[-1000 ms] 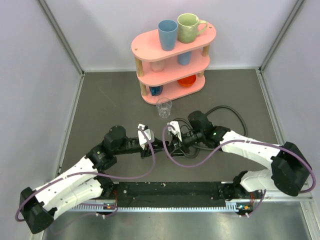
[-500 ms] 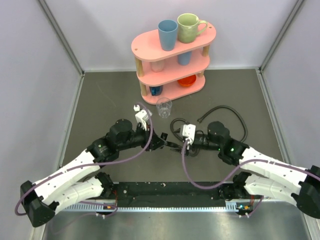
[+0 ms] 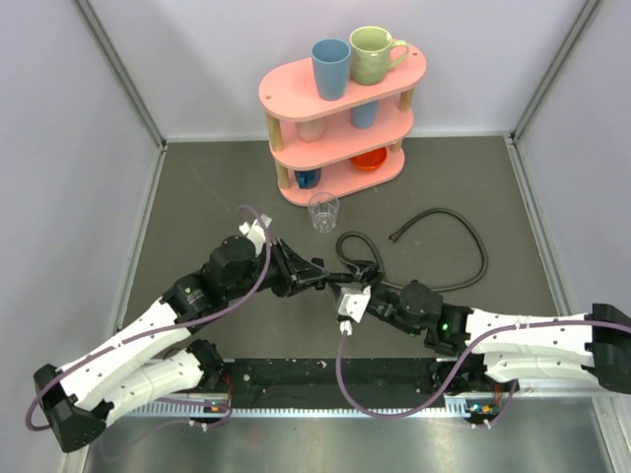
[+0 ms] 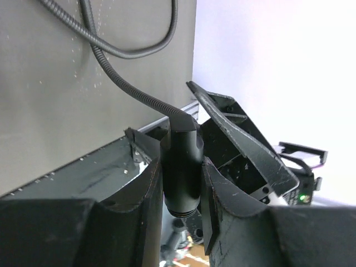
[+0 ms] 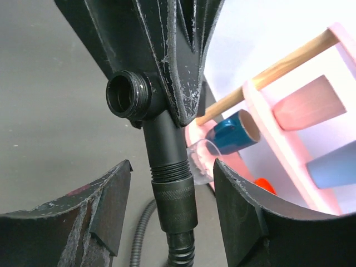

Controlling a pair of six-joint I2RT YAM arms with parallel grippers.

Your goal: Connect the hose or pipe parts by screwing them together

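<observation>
My left gripper [image 3: 317, 273] [image 4: 182, 169] is shut on a black cylindrical end fitting [image 4: 181, 167], its threaded tip poking out below the fingers. From that fitting a ribbed black hose [image 4: 130, 92] runs away across the mat. In the right wrist view the same fitting [image 5: 146, 97] hangs from the left fingers [image 5: 183, 61], showing a round threaded side port. A knurled black collar [image 5: 176, 203] of the same hose sits on its lower threads. My right gripper [image 3: 353, 286] [image 5: 171, 167] is open, one finger on each side of the collar, not touching it. A long black hose [image 3: 463, 222] curves over the mat at right.
A pink three-tier shelf [image 3: 340, 148] [image 5: 334, 50] holding cups stands at the back, with a blue cup [image 5: 236, 130] standing on its lowest tier. A clear glass [image 3: 323, 210] [image 5: 203, 161] stands just in front of it, close behind the grippers. Grey walls enclose the dark mat.
My right gripper has let go of the collar and risen, turning under the fitting. The left gripper has turned, still holding the fitting.
</observation>
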